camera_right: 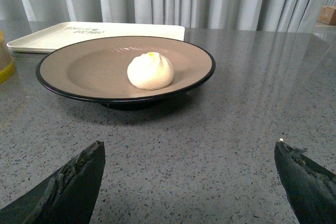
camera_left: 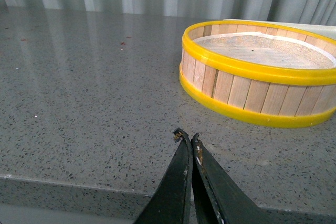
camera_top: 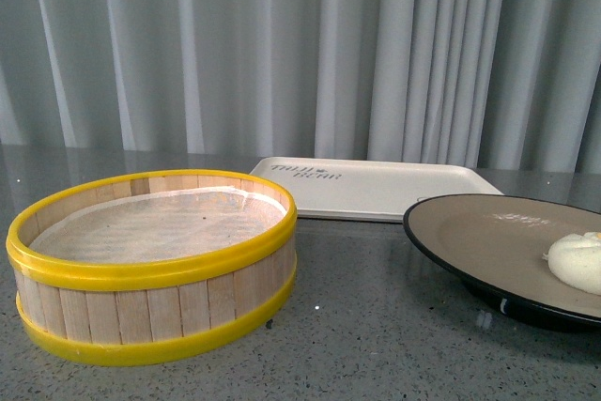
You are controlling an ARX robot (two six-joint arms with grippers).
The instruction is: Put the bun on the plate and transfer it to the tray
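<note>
The bun (camera_right: 150, 71) sits on the plate (camera_right: 73, 66), near the tray (camera_top: 394, 187). The right claw (camera_right: 189, 144) gapes toward the plate, probably to lift it. The left claw (camera_left: 187, 138) is pinched together, empty.

Bun (camera_right: 150, 71): cream-white, swirled pleats, faint yellow dab on top.
Plate (camera_right: 79, 64): beige-tan inside, glossy black rim and underside.
Tray (camera_top: 394, 187): off-white, small dark lettering.
Steamer basket (camera_top: 150, 307): pale wood slats, bright yellow hoops top and bottom.
Paper liner (camera_top: 155, 224): white.
Table (camera_top: 376, 335): grey, fine dark and light speckle.
Curtain (camera_top: 282, 44): pale grey, vertical folds.
Left gripper (camera_left: 187, 137), right gripper (camera_right: 190, 142): black.
</note>
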